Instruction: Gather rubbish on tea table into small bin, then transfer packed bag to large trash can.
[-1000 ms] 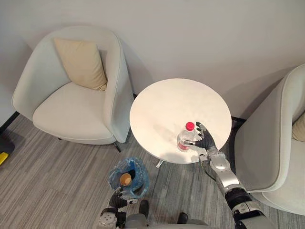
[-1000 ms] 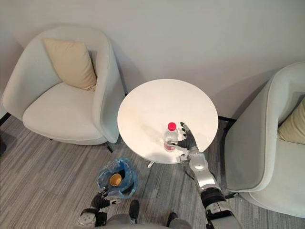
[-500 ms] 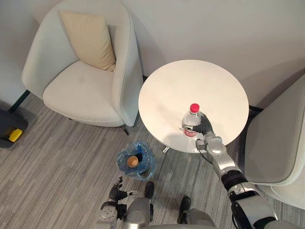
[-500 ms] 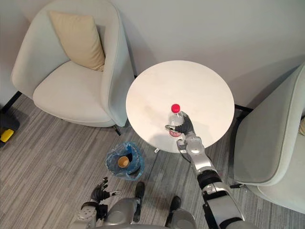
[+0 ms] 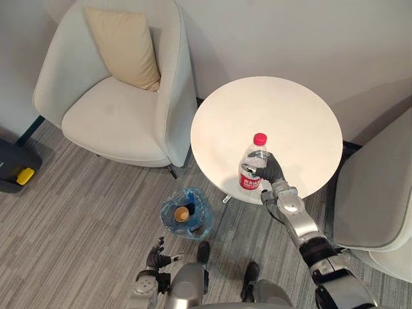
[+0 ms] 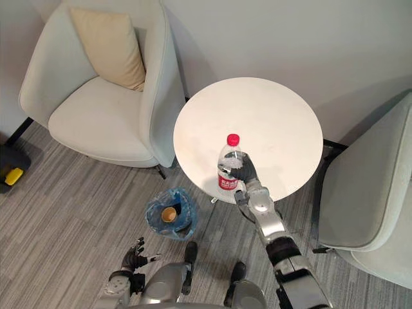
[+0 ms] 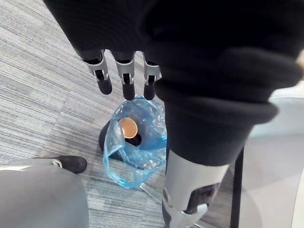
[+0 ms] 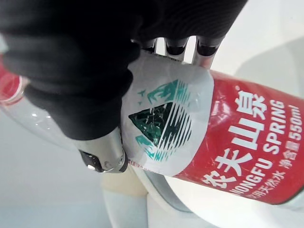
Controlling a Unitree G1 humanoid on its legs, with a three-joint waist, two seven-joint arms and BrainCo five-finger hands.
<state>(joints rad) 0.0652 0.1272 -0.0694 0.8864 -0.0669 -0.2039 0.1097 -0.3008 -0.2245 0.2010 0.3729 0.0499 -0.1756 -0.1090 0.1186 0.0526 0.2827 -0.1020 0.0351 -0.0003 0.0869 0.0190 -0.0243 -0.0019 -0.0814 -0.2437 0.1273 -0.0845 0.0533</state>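
Observation:
A clear plastic bottle with a red cap and a red label stands at the near edge of the round white tea table. My right hand is shut on it, fingers and thumb wrapped round the label. The bottle is still on the tabletop. On the floor left of the table stands the small bin lined with a blue bag, with a brown paper cup inside. My left hand hangs low beside the bin, fingers straight and empty, and appears again by the bin.
A pale armchair with a beige cushion stands left of the table, close to the bin. A second pale armchair is at the right. A dark object with a yellow part lies on the grey floor at far left.
The camera has shifted. My right hand, open beside the bottle a second ago, has curled round it. The bottle now sits nearer the table's front edge.

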